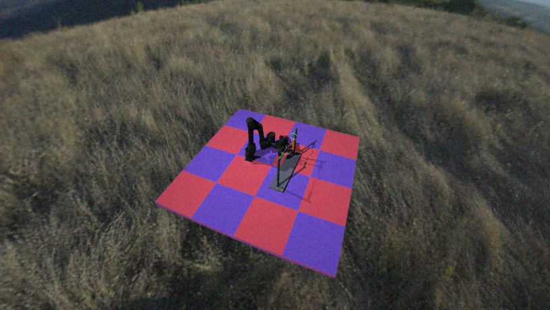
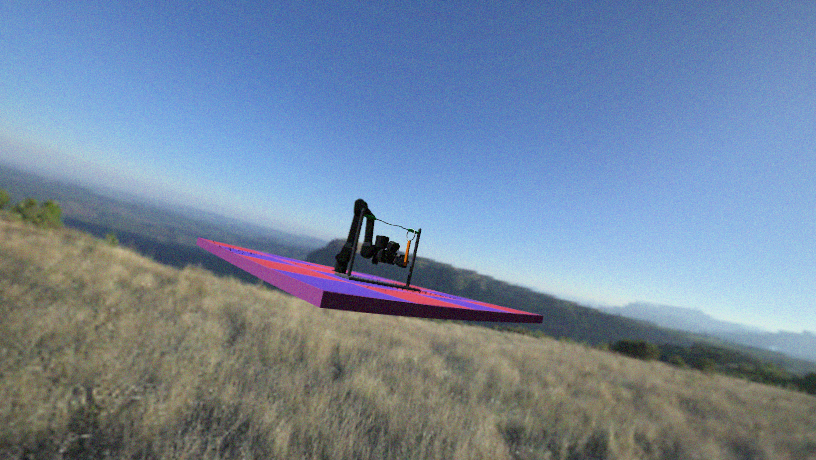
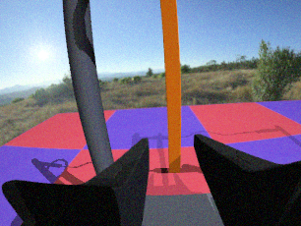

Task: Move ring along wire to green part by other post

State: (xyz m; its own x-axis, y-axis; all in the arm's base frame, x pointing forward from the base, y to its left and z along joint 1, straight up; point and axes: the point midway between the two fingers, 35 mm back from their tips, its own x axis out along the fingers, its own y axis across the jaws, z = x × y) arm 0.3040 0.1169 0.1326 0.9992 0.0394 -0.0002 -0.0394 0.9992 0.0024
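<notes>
Claw part open around orange handle, not gripping

Shows claw (image 1: 294, 153) (image 2: 405, 262) (image 3: 170, 141) with 2 fingers apart and handle (image 1: 294, 145) (image 2: 407, 251) (image 3: 172, 88) upright between, gaps visible on both sides in wrist view. Shows ring (image 1: 293, 140) (image 2: 406, 235) above claw, hanging on green part of wire (image 2: 391, 222) beside nearer post (image 2: 415, 257) (image 3: 88, 84). In wrist view, places that post left of claw. Places other post (image 1: 278, 173) (image 2: 354, 245) farther from claw, and grey base (image 1: 286, 176) (image 3: 177, 208) below.
</notes>
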